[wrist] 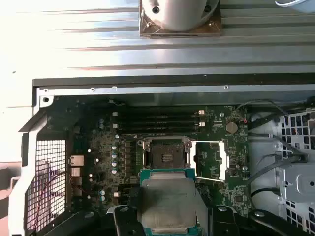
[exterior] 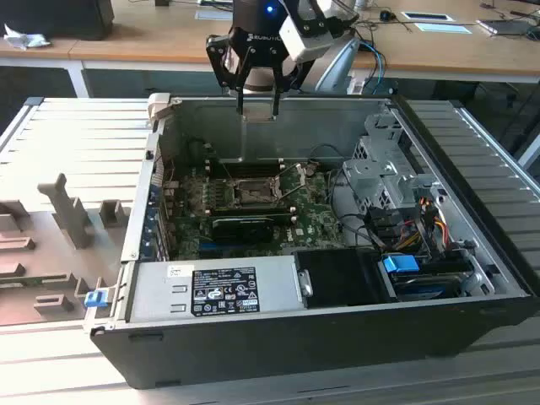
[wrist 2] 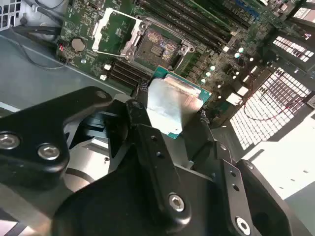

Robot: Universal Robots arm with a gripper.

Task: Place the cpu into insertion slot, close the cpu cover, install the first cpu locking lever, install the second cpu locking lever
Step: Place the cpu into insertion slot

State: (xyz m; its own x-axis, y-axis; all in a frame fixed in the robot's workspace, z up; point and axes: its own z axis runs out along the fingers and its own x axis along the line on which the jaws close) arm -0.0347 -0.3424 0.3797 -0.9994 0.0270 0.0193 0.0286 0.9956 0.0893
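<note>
My gripper (exterior: 257, 108) hangs over the inside of the open computer case, shut on the cpu (exterior: 257, 117). In both wrist views the cpu (wrist 2: 172, 101) (wrist: 170, 199) shows as a flat silver-topped chip with a green edge, clamped between the black fingers (wrist 2: 139, 101). The insertion slot (exterior: 251, 193) (wrist 2: 157, 44) (wrist: 165, 155) lies open and dark on the green motherboard (exterior: 308, 219), below the held chip. The cpu cover (wrist 2: 114, 30) (wrist: 210, 160) is swung open and rests beside the slot.
A power supply (exterior: 215, 291) fills the case's near side. A metal drive cage (exterior: 384, 173) and bundled cables (exterior: 413, 224) sit at the exterior view's right. Memory slots (wrist: 157, 120) run beside the socket. A grey fixture tray (exterior: 51, 245) lies outside the case, at the exterior view's left.
</note>
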